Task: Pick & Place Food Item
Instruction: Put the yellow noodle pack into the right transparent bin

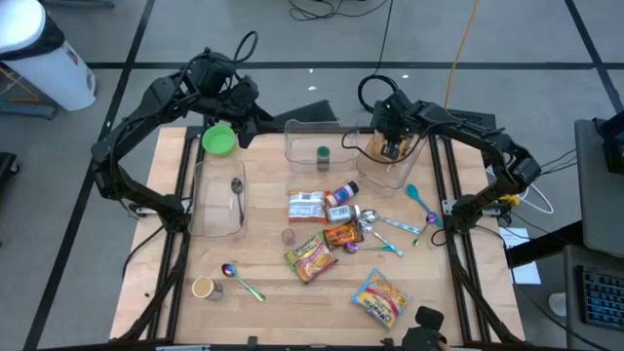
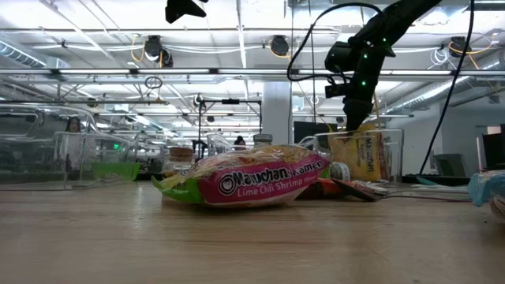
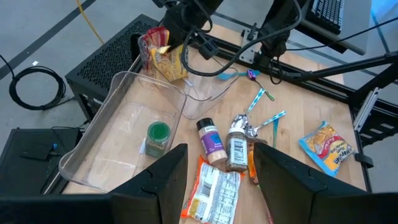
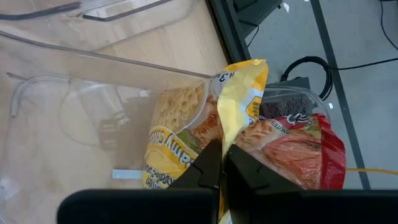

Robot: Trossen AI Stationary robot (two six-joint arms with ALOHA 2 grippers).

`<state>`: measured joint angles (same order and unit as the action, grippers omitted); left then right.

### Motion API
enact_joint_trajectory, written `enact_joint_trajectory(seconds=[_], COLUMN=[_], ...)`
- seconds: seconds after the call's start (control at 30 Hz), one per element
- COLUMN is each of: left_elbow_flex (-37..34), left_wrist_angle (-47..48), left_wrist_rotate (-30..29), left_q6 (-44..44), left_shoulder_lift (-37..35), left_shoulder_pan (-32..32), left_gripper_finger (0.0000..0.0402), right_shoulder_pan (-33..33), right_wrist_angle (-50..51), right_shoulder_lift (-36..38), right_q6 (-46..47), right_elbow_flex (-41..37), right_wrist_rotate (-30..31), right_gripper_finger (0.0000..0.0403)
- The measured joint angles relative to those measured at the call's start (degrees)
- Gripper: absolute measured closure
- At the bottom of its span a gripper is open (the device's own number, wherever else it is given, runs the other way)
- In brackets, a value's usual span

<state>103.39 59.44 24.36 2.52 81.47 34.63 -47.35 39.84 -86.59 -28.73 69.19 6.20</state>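
Observation:
A yellow and red noodle packet (image 4: 186, 130) stands upright in the clear bin (image 1: 405, 174) at the table's far right, with my right gripper (image 4: 221, 167) shut on it from above. In the low view the packet (image 2: 364, 158) reaches down close to the bin's floor; whether it rests there I cannot tell. My left gripper (image 3: 217, 180) hangs open high over the far left of the table, nothing between its fingers. My right gripper pinches the packet's crimped yellow top edge (image 4: 239, 115) between its two fingers. The fingers slant down from above. The packet hangs upright below them, inside the clear bin's walls.
A middle clear bin (image 1: 292, 146) holds a green-lidded jar (image 1: 323, 153); a left bin (image 1: 200, 210) holds a spoon. A green bowl (image 1: 219, 139) sits far left. Noodle packets (image 1: 310, 258) (image 1: 380, 297), spice jars (image 1: 341, 195), spoons and a small cup (image 1: 203, 287) lie mid-table.

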Motion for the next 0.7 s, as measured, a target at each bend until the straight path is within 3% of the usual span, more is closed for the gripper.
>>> enact_joint_trajectory(seconds=[0.5,0.7], left_elbow_flex=[0.00,0.00], left_wrist_angle=[0.00,0.00], left_wrist_rotate=[0.00,0.01], left_q6=[-0.80,-1.16], left_shoulder_lift=[0.00,0.00], left_shoulder_pan=[0.00,0.00], left_gripper_finger=[0.0213,0.0213], right_shoulder_pan=[0.00,-0.07], right_wrist_angle=[0.04,0.00], right_shoulder_lift=[0.00,0.00], right_q6=[-0.88,-1.33], right_elbow_flex=[0.00,0.00], right_wrist_rotate=[-0.22,-0.20], right_gripper_finger=[0.0402,0.0377])
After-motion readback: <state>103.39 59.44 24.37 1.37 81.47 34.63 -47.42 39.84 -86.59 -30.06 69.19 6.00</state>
